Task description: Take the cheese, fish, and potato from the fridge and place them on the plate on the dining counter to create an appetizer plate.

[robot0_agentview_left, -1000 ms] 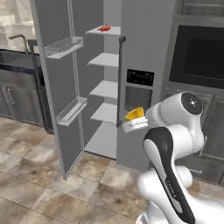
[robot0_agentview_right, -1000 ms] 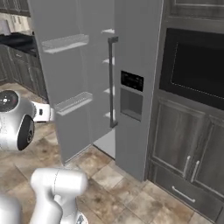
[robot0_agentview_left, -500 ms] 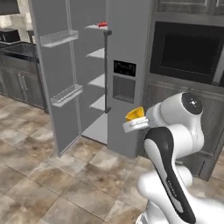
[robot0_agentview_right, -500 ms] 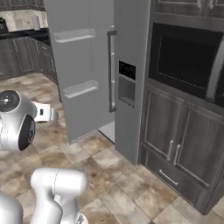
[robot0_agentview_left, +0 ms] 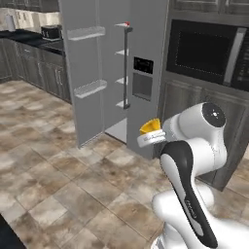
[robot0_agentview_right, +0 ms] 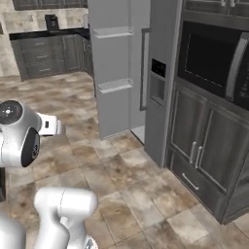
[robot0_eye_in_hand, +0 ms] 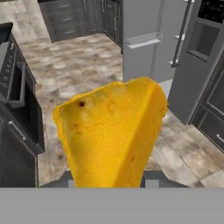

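Cheese [robot0_eye_in_hand: 111, 131] centre frame, clamped in our gripper [robot0_eye_in_hand: 107, 177] jaws for carrying | fridge [robot0_agentview_left: 104, 73] upper right, door open, fish [robot0_agentview_left: 127, 23] on top shelf | we judge plate delivery next

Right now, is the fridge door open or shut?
Open. The fridge door stands swung out, its clear bins facing the room, with the pale shelves exposed behind the bar handle.
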Motion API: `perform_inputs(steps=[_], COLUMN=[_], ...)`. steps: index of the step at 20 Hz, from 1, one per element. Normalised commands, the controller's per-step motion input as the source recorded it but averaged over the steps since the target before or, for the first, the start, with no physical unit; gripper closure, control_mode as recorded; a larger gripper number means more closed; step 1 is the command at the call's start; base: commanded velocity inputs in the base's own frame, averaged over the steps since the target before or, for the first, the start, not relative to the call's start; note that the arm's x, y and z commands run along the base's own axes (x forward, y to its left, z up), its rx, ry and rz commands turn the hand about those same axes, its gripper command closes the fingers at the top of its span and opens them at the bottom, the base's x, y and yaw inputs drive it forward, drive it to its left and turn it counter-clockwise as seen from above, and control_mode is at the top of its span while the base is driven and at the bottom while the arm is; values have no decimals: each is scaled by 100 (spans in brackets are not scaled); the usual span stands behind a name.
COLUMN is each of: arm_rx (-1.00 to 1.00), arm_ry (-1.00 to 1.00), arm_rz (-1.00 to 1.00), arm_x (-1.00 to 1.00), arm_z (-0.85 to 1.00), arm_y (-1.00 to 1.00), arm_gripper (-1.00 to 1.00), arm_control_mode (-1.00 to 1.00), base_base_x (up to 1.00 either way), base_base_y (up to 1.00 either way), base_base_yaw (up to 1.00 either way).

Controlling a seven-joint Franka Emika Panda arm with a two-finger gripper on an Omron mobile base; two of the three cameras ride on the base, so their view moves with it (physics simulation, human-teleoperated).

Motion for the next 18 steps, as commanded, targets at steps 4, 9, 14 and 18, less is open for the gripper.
perform_inputs(steps=[4, 9, 14, 18], arm_rx=[0, 0, 0, 0], arm_ry=[0, 0, 0, 0], arm_rz=[0, 0, 0, 0], arm_x=[0, 0, 0, 0], arm_z=[0, 0, 0, 0], arm_y=[0, 0, 0, 0], arm_gripper=[100, 100, 100, 100], arm_control_mode=[100, 100, 100, 100], base_base_x=[-100, -100, -100, -100], base_base_y=[-22, -23, -43, -51], base_base_yaw=[42, 42, 42, 39])
